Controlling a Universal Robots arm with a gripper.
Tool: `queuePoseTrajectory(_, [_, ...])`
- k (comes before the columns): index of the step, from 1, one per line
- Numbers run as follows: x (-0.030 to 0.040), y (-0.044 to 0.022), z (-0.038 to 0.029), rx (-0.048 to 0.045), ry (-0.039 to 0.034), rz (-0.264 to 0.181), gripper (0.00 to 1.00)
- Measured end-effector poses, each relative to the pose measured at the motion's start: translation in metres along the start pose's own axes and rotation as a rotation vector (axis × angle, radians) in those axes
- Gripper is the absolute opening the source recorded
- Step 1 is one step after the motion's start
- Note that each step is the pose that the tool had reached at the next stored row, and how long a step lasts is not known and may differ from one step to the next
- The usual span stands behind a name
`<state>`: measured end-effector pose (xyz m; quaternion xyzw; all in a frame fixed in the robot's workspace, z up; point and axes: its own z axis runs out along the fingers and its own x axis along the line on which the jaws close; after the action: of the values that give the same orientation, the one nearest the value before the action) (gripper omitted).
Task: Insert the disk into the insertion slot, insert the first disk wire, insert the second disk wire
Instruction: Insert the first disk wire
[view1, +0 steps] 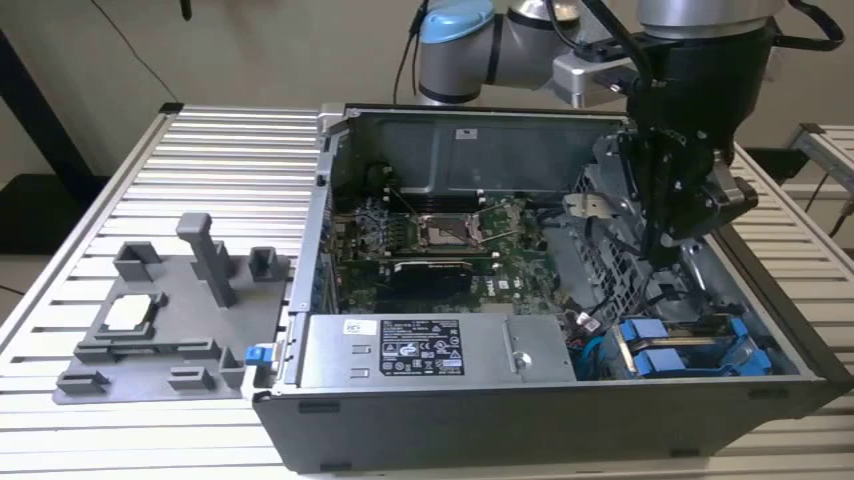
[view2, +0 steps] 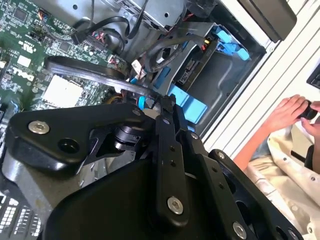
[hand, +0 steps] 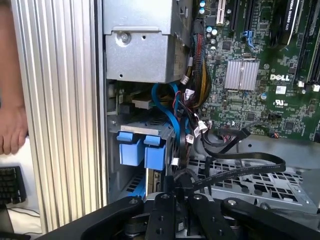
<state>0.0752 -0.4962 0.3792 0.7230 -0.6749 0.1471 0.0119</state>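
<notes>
The disk (view1: 667, 352), in its bright blue carrier, sits inside the insertion slot (view1: 727, 330), the grey metal cage at the case's front corner on the exterior view's right. Its blue tabs (hand: 140, 150) face outward in the first wrist view, and the blue carrier (view2: 187, 102) also shows in the second wrist view. My gripper (view1: 663, 255) reaches down into the case just behind the cage. Its fingers (hand: 167, 197) stand close together, shut on the end of a black flat disk wire (hand: 245, 169). A blue wire (hand: 170, 117) runs down beside it. The fingertips (view2: 165, 107) hide the connector itself.
The grey power-supply box (view1: 427, 350) lies along the case front and the motherboard (view1: 441, 235) behind it. A dark grey fixture tray (view1: 160, 310) sits on the table at the exterior view's left. A person's hand (view2: 290, 112) rests beyond the table edge, near a keyboard (hand: 10, 185).
</notes>
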Motion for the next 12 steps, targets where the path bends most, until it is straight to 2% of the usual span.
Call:
queuePoseTrajectory(5, [0.0109, -0.0072, 0.0040, -0.0073, -0.0006, -0.002, 0.16])
queuePoseTrajectory(12, [0.0316, -0.0134, 0.0102, -0.0186, -0.0017, -0.004, 0.16])
